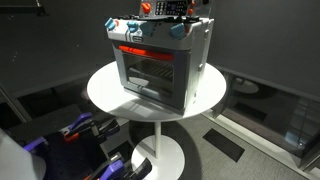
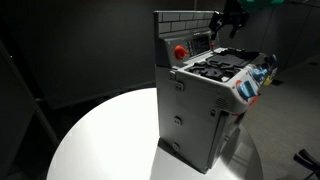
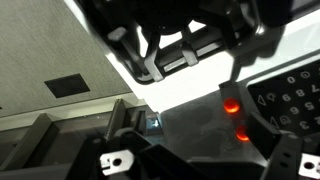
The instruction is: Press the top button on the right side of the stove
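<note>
Jaws (spread or pressed together, I cannot tell) hang over the stove (image 2: 200, 120), likely a light, stiff toy that skids on the table (image 2: 100, 140) if shoved.

Round white pedestal table (image 1: 105, 90), dark walls, dim grey floor (image 1: 250, 125).

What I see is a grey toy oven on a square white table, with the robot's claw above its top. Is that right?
Not quite. The table is round, not square, as an exterior view shows. The rest holds: the grey toy oven stands on it, and the gripper is above its top.
</note>
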### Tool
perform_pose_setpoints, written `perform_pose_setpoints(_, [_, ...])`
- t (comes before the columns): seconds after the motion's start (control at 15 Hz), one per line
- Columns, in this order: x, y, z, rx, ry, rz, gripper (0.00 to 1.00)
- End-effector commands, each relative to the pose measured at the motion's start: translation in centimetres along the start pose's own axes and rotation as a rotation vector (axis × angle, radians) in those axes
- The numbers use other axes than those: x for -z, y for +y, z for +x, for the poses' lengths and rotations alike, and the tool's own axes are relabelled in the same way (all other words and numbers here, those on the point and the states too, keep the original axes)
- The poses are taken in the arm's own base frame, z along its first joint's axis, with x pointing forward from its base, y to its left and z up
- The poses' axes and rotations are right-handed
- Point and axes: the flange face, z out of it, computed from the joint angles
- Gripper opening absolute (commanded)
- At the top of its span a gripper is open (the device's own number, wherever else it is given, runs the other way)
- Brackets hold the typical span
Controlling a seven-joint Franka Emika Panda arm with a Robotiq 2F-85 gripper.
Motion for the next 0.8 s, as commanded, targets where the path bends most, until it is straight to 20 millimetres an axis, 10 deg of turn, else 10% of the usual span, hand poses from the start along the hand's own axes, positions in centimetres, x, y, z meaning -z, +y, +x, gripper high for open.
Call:
perform_pose_setpoints(0.0, [1.8,0.0,-0.7,0.004,-0.05,0.014,1.0])
perform_pose_setpoints(0.73, [7.4,2.7,-7.3,0.031,-0.275,0.027,1.0])
